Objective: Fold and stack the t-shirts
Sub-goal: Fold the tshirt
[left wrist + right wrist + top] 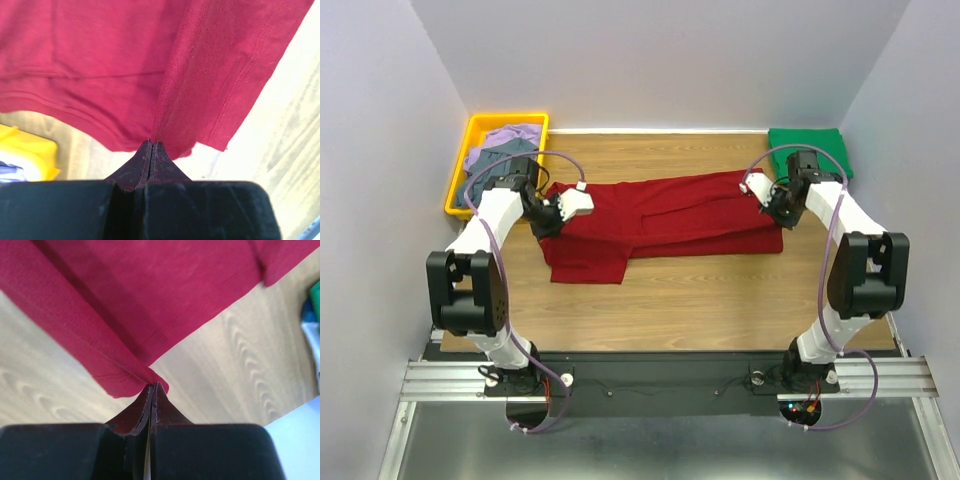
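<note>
A dark red t-shirt [670, 220] lies stretched lengthwise across the middle of the wooden table, partly folded over itself. My left gripper [552, 218] is shut on its left end. In the left wrist view the gripper [151, 142] pinches a fold of the red t-shirt [125, 60] at the shoulder. My right gripper [772, 208] is shut on the right end, and the right wrist view shows it [154, 385] clamped on a corner of the red t-shirt [150, 285]. A green t-shirt [808, 150] lies folded at the back right. Lavender [510, 134] and grey-blue [500, 155] t-shirts lie crumpled in the tray.
The yellow plastic tray [472, 128] stands at the back left corner, its rim also in the left wrist view [25, 152]. White walls enclose the table on three sides. Bare wood [700, 300] lies between the red t-shirt and the arm bases.
</note>
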### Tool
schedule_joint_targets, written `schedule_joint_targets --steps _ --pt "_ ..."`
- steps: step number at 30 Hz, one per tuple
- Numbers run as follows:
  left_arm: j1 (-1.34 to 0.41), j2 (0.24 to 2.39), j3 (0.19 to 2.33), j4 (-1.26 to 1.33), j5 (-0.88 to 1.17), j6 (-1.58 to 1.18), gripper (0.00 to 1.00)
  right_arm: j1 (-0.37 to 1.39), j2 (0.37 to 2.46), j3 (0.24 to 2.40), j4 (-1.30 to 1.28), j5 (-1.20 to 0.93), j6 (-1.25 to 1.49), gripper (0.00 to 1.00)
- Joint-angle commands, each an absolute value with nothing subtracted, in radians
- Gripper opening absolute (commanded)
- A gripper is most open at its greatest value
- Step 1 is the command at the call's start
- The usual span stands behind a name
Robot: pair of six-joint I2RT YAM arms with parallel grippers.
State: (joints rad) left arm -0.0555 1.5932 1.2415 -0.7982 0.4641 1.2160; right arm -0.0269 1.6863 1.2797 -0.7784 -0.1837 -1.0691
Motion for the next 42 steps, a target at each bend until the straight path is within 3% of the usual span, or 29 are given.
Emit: schedule_joint_targets --steps 1,15,28,30,31,32,34,36,37,40,42 --pt "-0.044 1.641 1.353 -0.824 0.489 1.206 0.0 -0.037 1.764 1.383 -0.779 -0.186 -1.077 0.01" --pt "-0.014 1.844 1.535 -0.814 0.541 1.169 0.0 -0.037 1.977 1.623 -0.781 -0.186 -1.052 0.01" --pt "-0.012 1.919 1.52 -0.687 0.514 1.097 0.0 -0.037 2.105 1.733 -0.775 -0.169 -1.017 0.01" --pt "-0.012 1.928 1.522 -0.652 0.509 1.065 0.05 -0.037 2.125 1.744 -0.77 -0.157 -1.003 0.01" --pt "-0.012 1.931 1.523 -0.644 0.509 1.055 0.09 -0.037 2.131 1.747 -0.769 -0.143 -0.997 0.03" --pt "-0.012 1.936 1.523 -0.632 0.508 1.043 0.19 -0.037 2.134 1.75 -0.767 -0.137 -0.994 0.12" --pt "-0.012 1.934 1.528 -0.617 0.496 1.017 0.27 -0.037 2.132 1.753 -0.762 -0.12 -0.976 0.38" --pt "-0.011 1.914 1.529 -0.621 0.495 0.993 0.41 -0.037 2.106 1.761 -0.761 -0.12 -0.937 0.58" --pt "-0.009 1.901 1.525 -0.62 0.499 0.983 0.45 -0.037 2.094 1.764 -0.762 -0.132 -0.924 0.79" --pt "-0.008 1.823 1.496 -0.615 0.517 0.942 0.47 -0.037 2.008 1.74 -0.762 -0.17 -0.867 0.78" --pt "-0.008 1.76 1.444 -0.601 0.532 0.905 0.47 -0.037 1.967 1.689 -0.765 -0.216 -0.818 0.71"
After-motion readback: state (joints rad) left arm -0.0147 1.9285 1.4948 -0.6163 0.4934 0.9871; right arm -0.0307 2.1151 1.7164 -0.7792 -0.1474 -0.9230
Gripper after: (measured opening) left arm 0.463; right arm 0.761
